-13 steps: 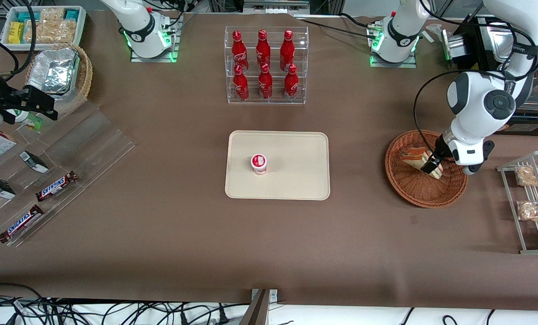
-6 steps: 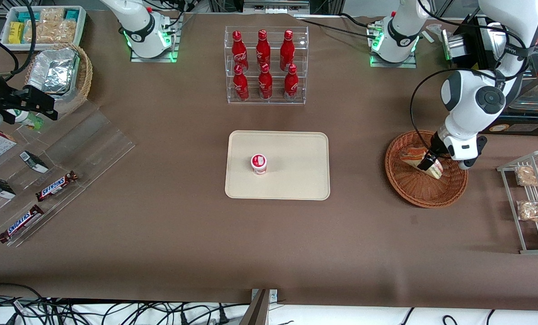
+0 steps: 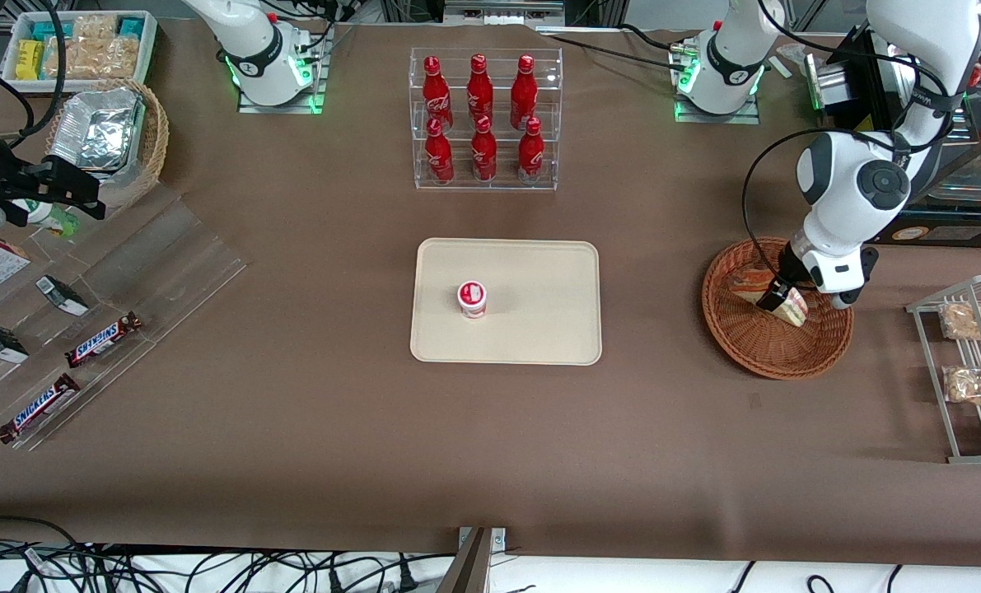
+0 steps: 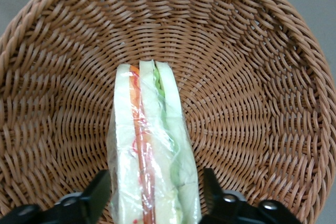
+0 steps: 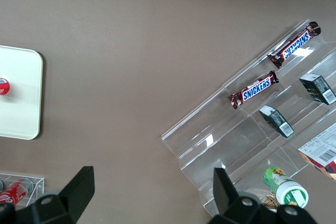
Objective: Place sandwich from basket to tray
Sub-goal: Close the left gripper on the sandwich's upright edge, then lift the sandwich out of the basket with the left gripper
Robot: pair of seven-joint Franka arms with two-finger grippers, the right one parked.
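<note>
The sandwich (image 3: 749, 284) is a film-wrapped white-bread wedge with red and green filling. It stands on edge in the round reddish-brown wicker basket (image 3: 774, 350) toward the working arm's end of the table. My left gripper (image 3: 778, 298) reaches down into the basket. In the left wrist view its two black fingers (image 4: 100, 195) press against the bread faces of the sandwich (image 4: 152, 150), with the basket (image 4: 252, 77) weave all around; the gripper (image 4: 155, 203) is shut on it. The cream tray (image 3: 539, 280) lies at mid-table, well apart from the basket.
A small red-and-white cup (image 3: 472, 298) stands on the tray. A clear rack of red bottles (image 3: 484, 119) stands farther from the camera than the tray. A wire rack of bagged snacks (image 3: 972, 366) is beside the basket. Candy bars (image 3: 103, 339) lie toward the parked arm's end.
The left arm's wrist and elbow have shifted a little toward the tray and away from the camera. The gripper moved slightly with them inside the basket; the sandwich stayed where it was.
</note>
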